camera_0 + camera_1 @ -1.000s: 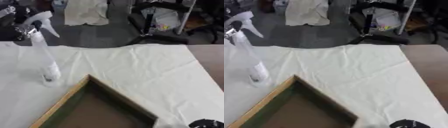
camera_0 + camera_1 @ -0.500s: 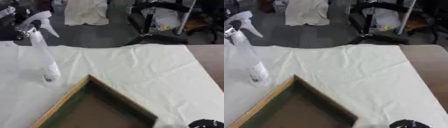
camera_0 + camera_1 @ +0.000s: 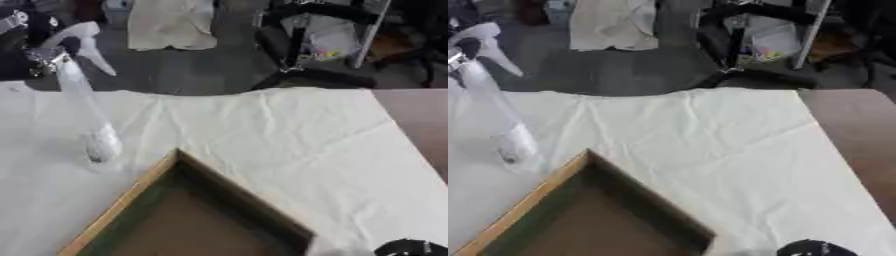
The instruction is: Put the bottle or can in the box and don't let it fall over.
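A clear spray bottle (image 3: 90, 120) with a white trigger head (image 3: 77, 35) stands on the white cloth, just left of the box's far corner. It leans a little, its top toward the left. The box (image 3: 131, 200) has a pale wooden rim and dark green inner walls, and it lies open at the bottom middle with nothing inside. A dark shape with silver bits, probably my left hand (image 3: 17, 65), sits at the left edge beside the bottle's neck; whether it holds the neck is unclear. Only a black rounded bit of my right hand (image 3: 411, 247) shows at the bottom right corner.
White wrinkled cloth (image 3: 289, 130) covers the table; bare brown tabletop (image 3: 420, 115) shows at the right. Beyond the far edge are a grey floor, a black chair base (image 3: 306, 75) and a hanging pale cloth (image 3: 171, 25).
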Action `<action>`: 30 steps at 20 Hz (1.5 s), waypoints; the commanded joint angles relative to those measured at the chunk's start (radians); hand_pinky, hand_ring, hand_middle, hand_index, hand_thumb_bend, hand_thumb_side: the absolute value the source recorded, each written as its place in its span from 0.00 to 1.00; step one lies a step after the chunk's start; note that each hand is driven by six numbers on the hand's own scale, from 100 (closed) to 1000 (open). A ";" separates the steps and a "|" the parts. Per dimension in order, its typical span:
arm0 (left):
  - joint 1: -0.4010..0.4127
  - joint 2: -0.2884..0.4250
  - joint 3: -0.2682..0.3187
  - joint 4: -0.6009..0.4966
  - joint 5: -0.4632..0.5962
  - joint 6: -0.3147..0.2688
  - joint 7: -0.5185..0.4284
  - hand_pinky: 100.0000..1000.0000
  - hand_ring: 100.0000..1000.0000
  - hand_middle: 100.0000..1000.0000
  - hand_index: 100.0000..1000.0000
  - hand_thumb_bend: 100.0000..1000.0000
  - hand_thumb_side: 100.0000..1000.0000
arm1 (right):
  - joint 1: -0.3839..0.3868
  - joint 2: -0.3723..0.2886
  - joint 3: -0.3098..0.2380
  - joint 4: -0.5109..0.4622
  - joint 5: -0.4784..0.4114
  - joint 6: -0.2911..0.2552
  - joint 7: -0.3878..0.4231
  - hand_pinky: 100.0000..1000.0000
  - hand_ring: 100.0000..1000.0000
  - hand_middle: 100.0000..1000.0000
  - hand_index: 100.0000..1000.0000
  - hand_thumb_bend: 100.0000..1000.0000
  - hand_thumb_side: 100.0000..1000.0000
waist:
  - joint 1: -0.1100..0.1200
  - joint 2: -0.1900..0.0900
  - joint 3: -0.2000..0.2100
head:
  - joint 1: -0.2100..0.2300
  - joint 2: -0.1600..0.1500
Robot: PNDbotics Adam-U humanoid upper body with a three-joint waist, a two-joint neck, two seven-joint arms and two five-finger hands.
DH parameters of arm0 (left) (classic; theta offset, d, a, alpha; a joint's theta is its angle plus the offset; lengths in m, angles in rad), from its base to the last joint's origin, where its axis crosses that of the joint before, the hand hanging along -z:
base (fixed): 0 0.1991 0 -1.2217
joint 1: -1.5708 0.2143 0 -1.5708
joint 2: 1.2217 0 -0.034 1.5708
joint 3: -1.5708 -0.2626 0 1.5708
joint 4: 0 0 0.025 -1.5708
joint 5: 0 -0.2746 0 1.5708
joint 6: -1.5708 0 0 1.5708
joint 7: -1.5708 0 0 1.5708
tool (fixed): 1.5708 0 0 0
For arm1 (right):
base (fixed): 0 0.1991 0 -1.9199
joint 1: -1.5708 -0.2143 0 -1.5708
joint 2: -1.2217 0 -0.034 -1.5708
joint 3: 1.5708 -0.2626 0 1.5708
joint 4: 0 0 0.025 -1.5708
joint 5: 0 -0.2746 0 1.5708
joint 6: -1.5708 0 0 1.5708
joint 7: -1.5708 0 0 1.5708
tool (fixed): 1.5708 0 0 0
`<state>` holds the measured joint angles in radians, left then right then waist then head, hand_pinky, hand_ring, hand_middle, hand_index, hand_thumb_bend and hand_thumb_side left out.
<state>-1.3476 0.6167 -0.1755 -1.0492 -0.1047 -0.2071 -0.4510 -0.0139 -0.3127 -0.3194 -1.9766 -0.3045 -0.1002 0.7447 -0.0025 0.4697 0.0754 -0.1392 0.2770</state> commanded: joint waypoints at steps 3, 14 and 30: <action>-0.022 0.017 0.004 -0.019 -0.011 -0.011 0.007 0.66 0.28 0.34 0.54 0.00 0.48 | 0.000 -0.007 -0.004 -0.023 0.002 0.005 0.003 0.84 0.69 0.74 0.81 0.00 0.90 | -0.001 -0.020 0.000 | -0.004 -0.012; -0.021 0.020 0.001 -0.025 -0.019 -0.024 0.015 0.65 0.30 0.37 0.55 0.00 0.48 | 0.000 -0.002 -0.002 -0.023 0.007 0.016 0.007 0.84 0.69 0.74 0.81 0.00 0.91 | -0.001 -0.019 0.004 | -0.008 -0.009; -0.018 0.021 -0.004 -0.035 -0.080 -0.066 0.005 0.59 0.26 0.33 0.51 0.00 0.26 | -0.002 0.004 -0.001 -0.023 0.005 0.036 0.014 0.85 0.69 0.74 0.81 0.00 0.94 | 0.000 -0.019 0.007 | -0.014 -0.007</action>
<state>-1.3470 0.6162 -0.1870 -1.0677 -0.1829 -0.2685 -0.4472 -0.0157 -0.3023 -0.3189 -1.9766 -0.3031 -0.0671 0.7587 -0.0027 0.4704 0.0815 -0.1514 0.2773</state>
